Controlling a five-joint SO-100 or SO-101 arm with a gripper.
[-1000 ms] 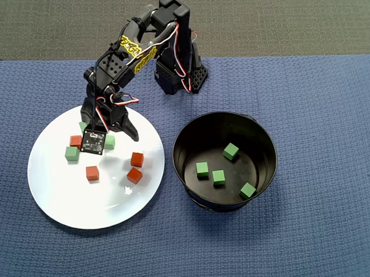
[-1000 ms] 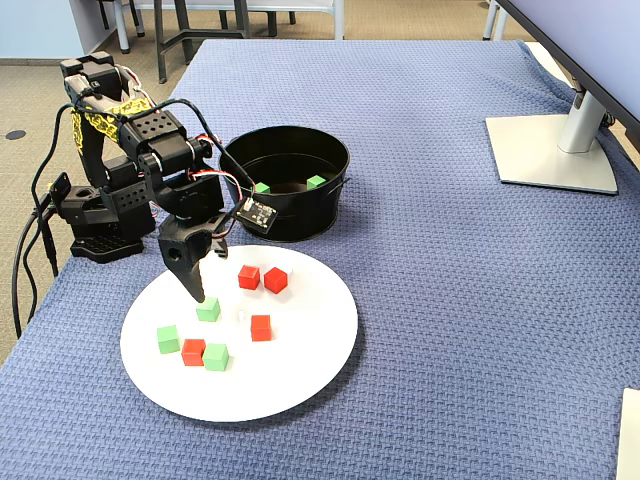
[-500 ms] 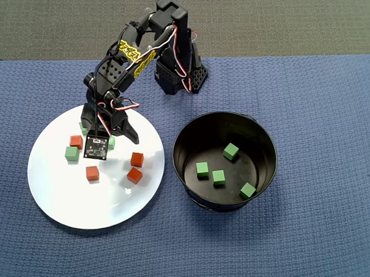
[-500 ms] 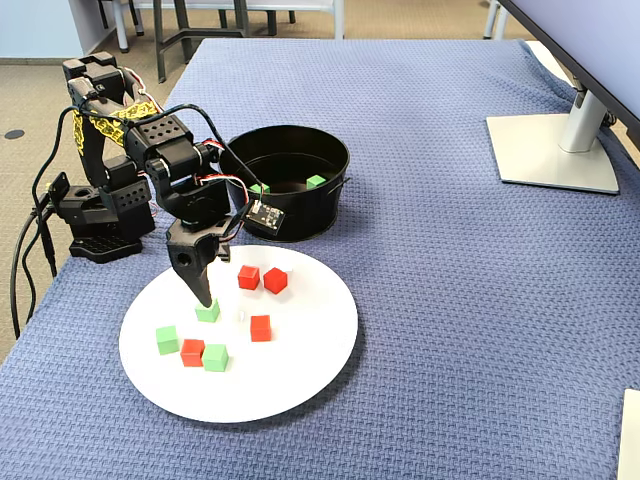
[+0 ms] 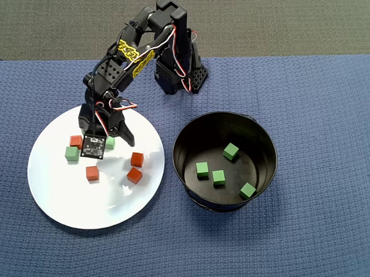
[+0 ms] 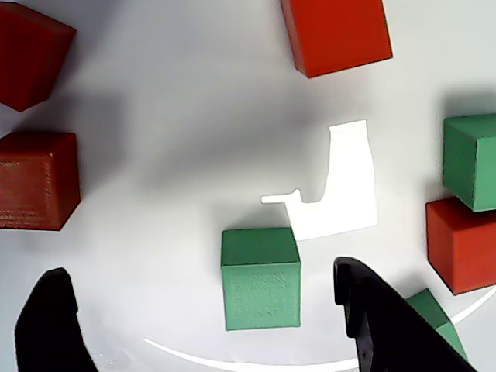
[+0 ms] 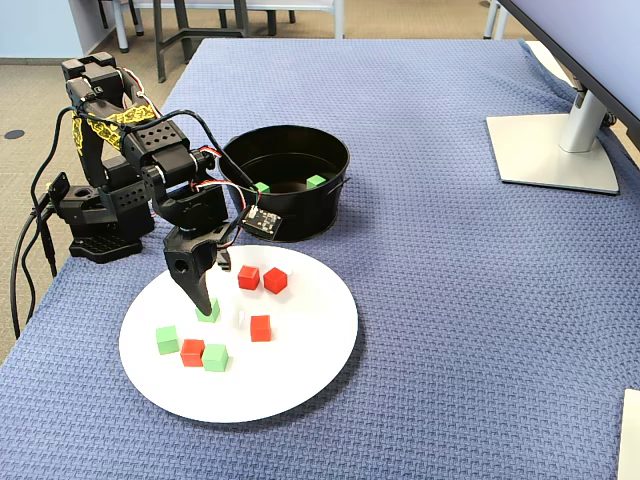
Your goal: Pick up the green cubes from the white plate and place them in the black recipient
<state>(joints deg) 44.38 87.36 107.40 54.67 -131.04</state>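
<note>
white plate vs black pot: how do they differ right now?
The white plate is flat and rimless looking; the black pot has tall walls. The plate holds red cubes and green cubes mixed; the pot holds only green cubes, four in the overhead view. The gripper hangs open over the plate, none over the pot. Both are round and sit on the blue cloth.

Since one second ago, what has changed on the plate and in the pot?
Only the arm moved: the gripper came down over a green cube on the white plate, open, one finger on each side; nothing is grasped yet. The other cubes on the plate and the four green cubes in the black pot stayed in place.
</note>
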